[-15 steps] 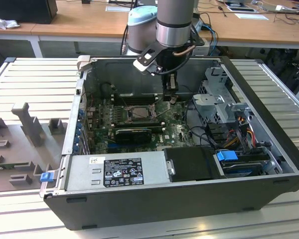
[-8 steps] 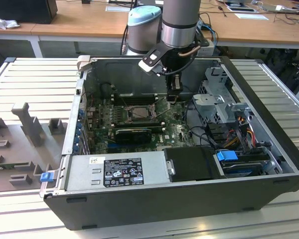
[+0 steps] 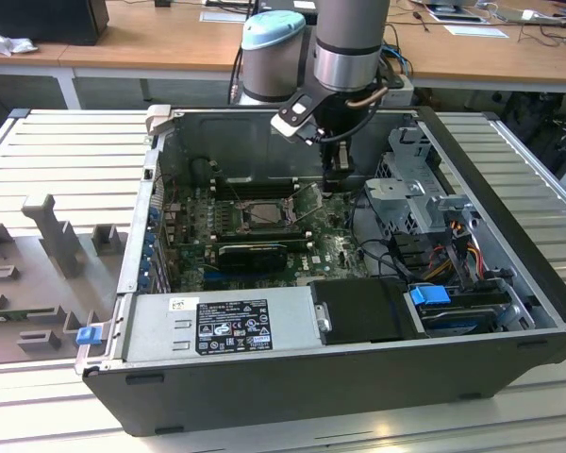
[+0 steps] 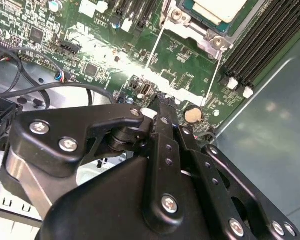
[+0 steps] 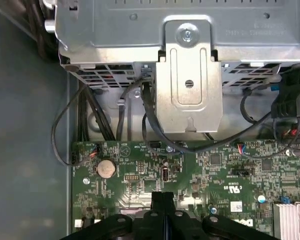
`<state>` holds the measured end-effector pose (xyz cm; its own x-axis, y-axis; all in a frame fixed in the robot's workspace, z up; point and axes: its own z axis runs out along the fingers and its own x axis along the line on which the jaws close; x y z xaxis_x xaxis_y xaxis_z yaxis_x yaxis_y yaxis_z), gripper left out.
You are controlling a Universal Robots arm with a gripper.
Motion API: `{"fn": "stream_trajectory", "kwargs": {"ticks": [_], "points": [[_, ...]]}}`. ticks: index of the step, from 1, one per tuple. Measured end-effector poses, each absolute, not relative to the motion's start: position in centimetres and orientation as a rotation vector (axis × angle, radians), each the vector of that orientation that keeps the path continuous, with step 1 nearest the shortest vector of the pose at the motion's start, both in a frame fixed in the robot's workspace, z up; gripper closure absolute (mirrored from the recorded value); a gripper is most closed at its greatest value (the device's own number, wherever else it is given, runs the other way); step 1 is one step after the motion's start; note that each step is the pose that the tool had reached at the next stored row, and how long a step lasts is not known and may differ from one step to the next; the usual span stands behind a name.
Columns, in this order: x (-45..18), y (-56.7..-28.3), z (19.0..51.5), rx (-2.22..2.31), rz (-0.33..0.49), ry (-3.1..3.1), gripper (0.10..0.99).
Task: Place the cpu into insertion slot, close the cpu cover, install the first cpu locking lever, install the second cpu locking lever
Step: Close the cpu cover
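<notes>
In the second wrist view the cpu shows its pale silver top, lying in the insertion slot on the green board. A grey metal frame edges it; I cannot tell whether that is the cpu cover lying closed. Two thin wire levers angle away from the socket's corners towards the gripper. In the exterior view the socket sits mid-board, and my gripper hangs just to its right in that view. The black fingers meet tip to tip in both wrist views, shut with nothing between them, above the board near a coin battery.
Long black memory slots run beside the socket. A grey metal drive cage with dark cables stands to the right of the gripper in the exterior view. A black graphics card and the power supply lie nearer the case's front wall.
</notes>
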<state>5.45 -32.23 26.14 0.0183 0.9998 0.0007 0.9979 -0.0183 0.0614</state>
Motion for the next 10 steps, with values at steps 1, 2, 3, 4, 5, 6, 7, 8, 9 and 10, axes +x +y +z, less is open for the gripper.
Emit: {"fn": "stream_trajectory", "kwargs": {"ticks": [1, 2, 3, 4, 5, 6, 7, 8, 9, 10], "points": [[5.7, -32.2, 26.1, 2.210, 0.067, 2.170, 0.980], [5.9, -32.2, 26.1, 2.210, 0.067, 2.171, 0.980], [6.1, -32.2, 25.9, 2.209, 0.067, 2.172, 0.980], [6.3, -32.2, 25.7, 2.206, 0.067, 2.175, 0.980], [6.4, -32.2, 25.5, 2.203, 0.067, 2.178, 0.980], [6.4, -32.2, 25.3, 2.201, 0.067, 2.181, 0.980], [6.5, -32.2, 25.0, 2.197, 0.067, 2.184, 0.980], [6.5, -32.2, 24.9, 2.197, 0.066, 2.186, 0.980], [6.5, -32.2, 24.8, 2.198, 0.061, 2.190, 0.980], [6.5, -32.2, 24.7, 2.202, 0.052, 2.196, 0.980]]}}
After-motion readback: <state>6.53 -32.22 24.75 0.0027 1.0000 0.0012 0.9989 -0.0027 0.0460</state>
